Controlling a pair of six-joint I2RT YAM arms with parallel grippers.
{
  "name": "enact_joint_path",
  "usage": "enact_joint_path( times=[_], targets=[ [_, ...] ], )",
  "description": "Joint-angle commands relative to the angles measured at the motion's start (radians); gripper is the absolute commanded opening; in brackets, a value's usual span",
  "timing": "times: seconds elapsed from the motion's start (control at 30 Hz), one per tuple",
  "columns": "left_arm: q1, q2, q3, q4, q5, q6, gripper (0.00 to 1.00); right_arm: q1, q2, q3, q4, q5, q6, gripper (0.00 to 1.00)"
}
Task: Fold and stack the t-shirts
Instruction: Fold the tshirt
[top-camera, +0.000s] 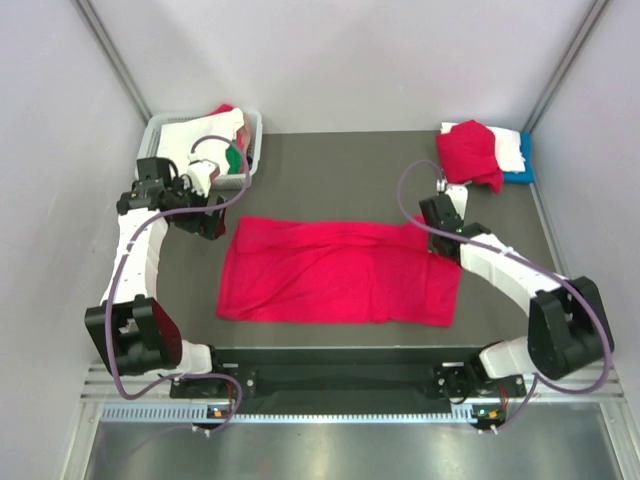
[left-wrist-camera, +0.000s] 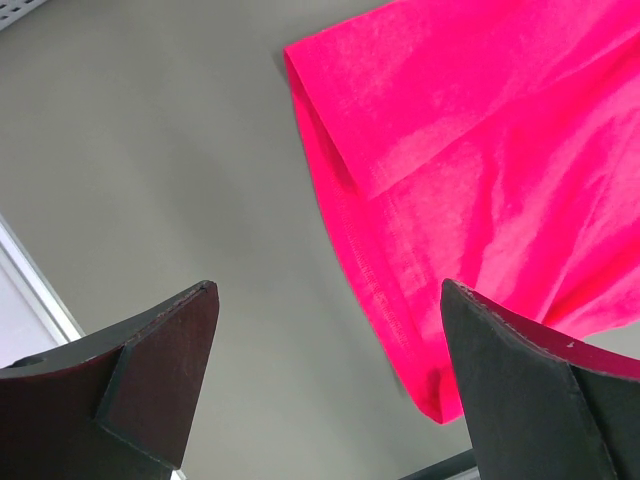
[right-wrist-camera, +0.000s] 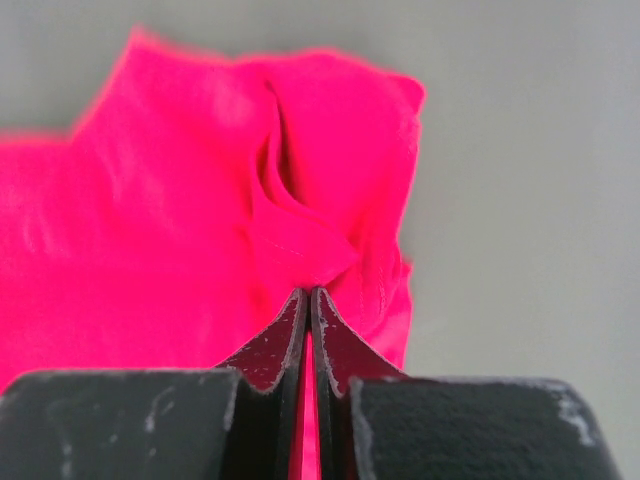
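Observation:
A bright red t-shirt (top-camera: 340, 270) lies spread in a long, flat band across the middle of the dark table (top-camera: 330, 170). My right gripper (top-camera: 432, 222) is at its far right corner. In the right wrist view that gripper (right-wrist-camera: 308, 292) is shut, pinching a raised fold of the red cloth (right-wrist-camera: 200, 220). My left gripper (top-camera: 212, 225) hovers just left of the shirt's far left corner. Its jaws (left-wrist-camera: 328, 290) stand wide open over bare table, with the shirt's hemmed edge (left-wrist-camera: 480, 160) beside the right finger (left-wrist-camera: 520, 380). Nothing is between them.
A pale plastic tub (top-camera: 250, 150) at the back left holds crumpled white (top-camera: 195, 135) and red (top-camera: 225, 110) cloth. At the back right a folded red shirt (top-camera: 470, 155) lies on white (top-camera: 510, 148) and blue (top-camera: 520, 176) ones. Walls enclose the table on three sides.

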Motion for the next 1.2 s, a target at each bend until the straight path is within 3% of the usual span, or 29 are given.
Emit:
enact_joint_path(
  times=[0.0, 0.13, 0.27, 0.3, 0.33, 0.4, 0.43, 0.53, 0.67, 0.87, 1.17],
  targets=[
    [-0.001, -0.006, 0.046, -0.003, 0.05, -0.02, 0.97, 0.074, -0.138, -0.057, -0.117, 0.003, 0.054, 0.0],
    [-0.011, -0.008, 0.043, 0.005, 0.053, -0.029, 0.97, 0.163, -0.217, -0.096, -0.184, -0.018, 0.115, 0.02],
    [-0.016, -0.008, 0.056, 0.006, 0.05, -0.042, 0.97, 0.231, -0.215, -0.08, -0.249, 0.022, 0.143, 0.17],
    [-0.016, -0.008, 0.059, 0.006, 0.053, -0.043, 0.97, 0.234, -0.212, -0.077, -0.255, 0.041, 0.132, 0.24],
    [-0.016, -0.008, 0.06, 0.006, 0.054, -0.043, 0.97, 0.234, -0.211, -0.064, -0.257, 0.054, 0.126, 0.47],
    [-0.016, -0.008, 0.056, 0.006, 0.051, -0.043, 0.97, 0.232, -0.2, -0.044, -0.252, 0.091, 0.104, 0.63],
    [-0.018, -0.005, 0.055, 0.002, 0.048, -0.043, 0.97, 0.234, -0.195, -0.018, -0.25, 0.106, 0.098, 0.76],
    [-0.016, -0.008, 0.044, 0.002, 0.041, -0.039, 0.97, 0.234, -0.166, 0.039, -0.205, 0.173, 0.066, 1.0],
    [-0.018, -0.009, 0.029, 0.012, 0.05, -0.048, 0.97, 0.196, -0.055, 0.105, -0.05, 0.172, 0.006, 1.0],
    [-0.018, -0.012, -0.012, 0.037, 0.041, -0.063, 0.97, 0.099, 0.229, 0.305, 0.019, 0.019, -0.041, 1.0],
    [-0.077, 0.021, -0.189, 0.101, -0.034, -0.109, 0.97, 0.067, 0.29, 0.313, 0.044, -0.057, -0.041, 0.97]
  ],
)
